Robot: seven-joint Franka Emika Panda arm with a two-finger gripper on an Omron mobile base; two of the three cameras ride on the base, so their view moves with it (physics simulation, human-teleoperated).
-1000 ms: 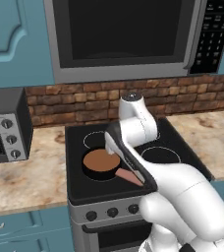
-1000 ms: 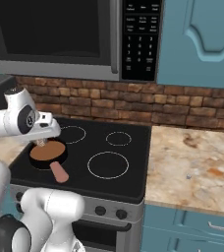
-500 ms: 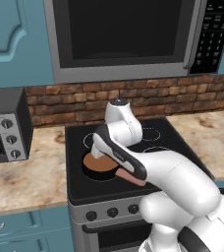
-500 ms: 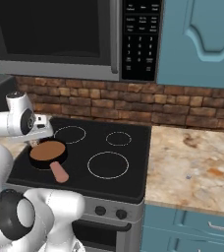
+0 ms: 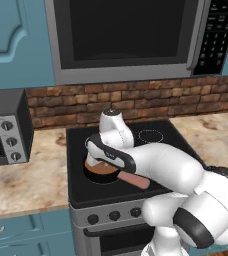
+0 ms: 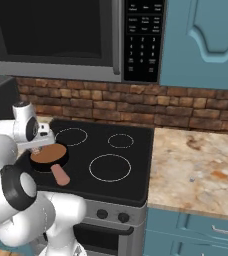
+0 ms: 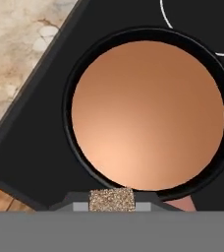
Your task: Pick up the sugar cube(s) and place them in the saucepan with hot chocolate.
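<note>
Saucepan with hot chocolate [image 7: 148,115]: black, round, filled nearly to the rim with smooth brown liquid, nothing floating on its surface. It sits on the front left burner of the black stove [image 6: 131,165], near the speckled counter [image 7: 20,54] at the stove's left edge; its salmon-pink handle [image 6: 61,175] points toward the front. Sugar cube [image 7: 112,200]: brown-speckled, clamped between the fingertips of the gripper [image 7: 112,204], poised directly above the pan's near rim.
</note>
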